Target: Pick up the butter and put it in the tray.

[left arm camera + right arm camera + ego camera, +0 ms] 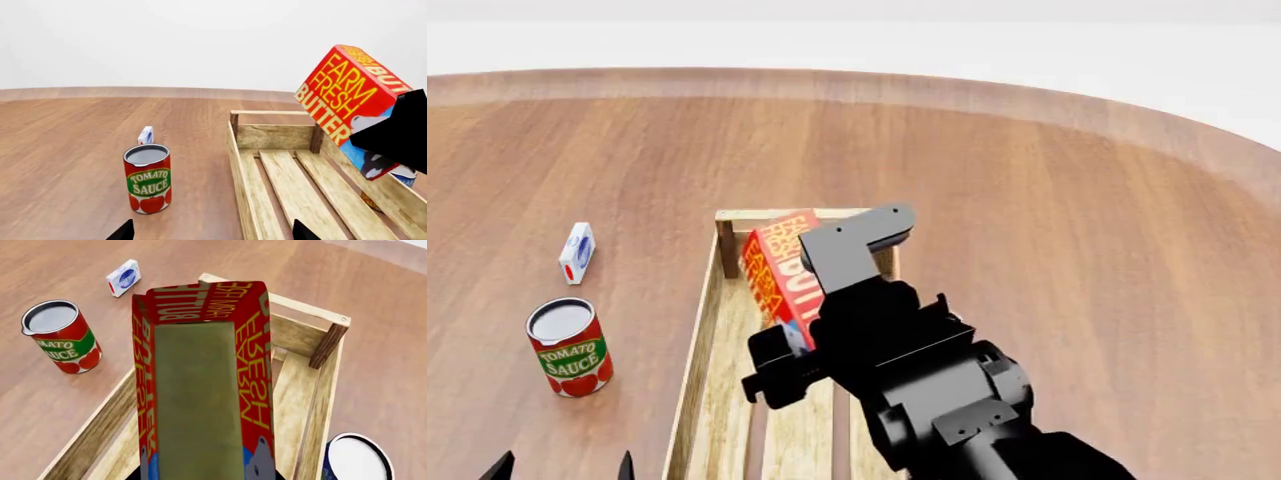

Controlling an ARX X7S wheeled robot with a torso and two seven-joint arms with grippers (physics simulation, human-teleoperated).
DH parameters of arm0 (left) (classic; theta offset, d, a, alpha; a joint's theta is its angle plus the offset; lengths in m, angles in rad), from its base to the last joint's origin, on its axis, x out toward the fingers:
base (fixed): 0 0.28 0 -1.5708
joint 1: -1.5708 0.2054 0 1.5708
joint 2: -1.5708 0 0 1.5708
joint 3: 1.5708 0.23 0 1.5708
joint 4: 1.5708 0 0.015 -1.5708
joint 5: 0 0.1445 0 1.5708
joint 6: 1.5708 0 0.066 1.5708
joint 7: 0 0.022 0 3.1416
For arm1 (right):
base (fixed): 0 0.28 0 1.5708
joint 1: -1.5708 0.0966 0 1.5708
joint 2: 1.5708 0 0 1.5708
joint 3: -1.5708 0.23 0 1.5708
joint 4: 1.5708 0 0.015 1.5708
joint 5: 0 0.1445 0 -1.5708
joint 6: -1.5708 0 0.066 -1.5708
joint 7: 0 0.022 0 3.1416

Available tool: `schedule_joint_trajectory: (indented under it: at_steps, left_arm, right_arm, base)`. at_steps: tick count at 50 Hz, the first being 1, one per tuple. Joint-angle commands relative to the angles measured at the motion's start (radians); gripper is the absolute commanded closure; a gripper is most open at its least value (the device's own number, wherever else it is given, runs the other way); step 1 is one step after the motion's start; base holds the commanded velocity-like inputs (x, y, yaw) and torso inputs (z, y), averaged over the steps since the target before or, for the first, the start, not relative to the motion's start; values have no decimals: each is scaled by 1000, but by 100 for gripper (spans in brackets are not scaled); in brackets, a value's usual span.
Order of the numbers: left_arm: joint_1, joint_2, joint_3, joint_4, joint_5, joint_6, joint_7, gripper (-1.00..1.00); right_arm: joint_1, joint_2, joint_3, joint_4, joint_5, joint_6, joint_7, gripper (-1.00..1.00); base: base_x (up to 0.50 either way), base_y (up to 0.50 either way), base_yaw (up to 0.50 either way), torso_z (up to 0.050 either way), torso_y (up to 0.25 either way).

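**Butter held over the tray, ready to set down**

We've got the butter (777, 268) clamped in the right gripper (790, 345), hanging tilted above the far end of the tray (689, 390), not touching wood as far as we can tell. The box sticks out ahead of the fingers; the grip sits at its near end, by the blue part w/ the cow picture.

Handling, our judgement: it's a stiff carton, prob. light, w/ flat printed faces that look smooth, so it could slip or pivot if the squeeze eases. Holding it across the broad faces near one end leaves a long lever beyond the fingers, which may be why it tilts. A hold nearer the middle would be steadier, but for a short drop into the tray this one should do. Not fragile; corners could dent on the tray wall.

Arm pose: the right arm reaches fwd over the tray, wrist angled down, box pointing away from the fingers toward the tray's far corner post (327, 346).

The left gripper (213, 232) is low over the table (1068, 200), fingers apart and holding nothing, near the tray's left wall. Beyond its fingers stand the tomato sauce can (148, 178) and a small white-blue carton (145, 135), both well clear of the tray. Another can (357, 459) sits outside the tray's right wall.
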Motion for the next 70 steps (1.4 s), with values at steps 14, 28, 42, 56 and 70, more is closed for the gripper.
schedule_joint_trajectory:
  at_steps: [14, 28, 42, 56, 70]
  left_arm:
    - [4, -6, 9, 7, -3, 3, -7, -100]
    - [15, -13, 15, 29, -4, -4, -17, -100]
    - [15, -17, 19, 36, -8, -9, -22, -100]
    - [12, -18, 22, 36, -11, -9, -25, -100]
    - [10, -16, 26, 28, -10, -2, -31, -100]
  right_arm:
    - [-54, -17, -122, 4, -17, 13, -52, 100]
    - [-83, -17, -112, 10, -73, 57, -71, 100]
    - [-97, -17, -106, 12, -107, 92, -92, 100]
    - [-92, -17, -103, 12, -104, 110, -103, -100]
    - [21, -16, -89, -13, -83, 127, -95, -100]
  base:
    - [0, 0, 0, 1, 1]
    - [0, 0, 0, 0, 1]
    - [-1, 0, 0, 1, 0]
    - [-1, 0, 0, 0, 0]
    - [0, 0, 0, 0, 0]
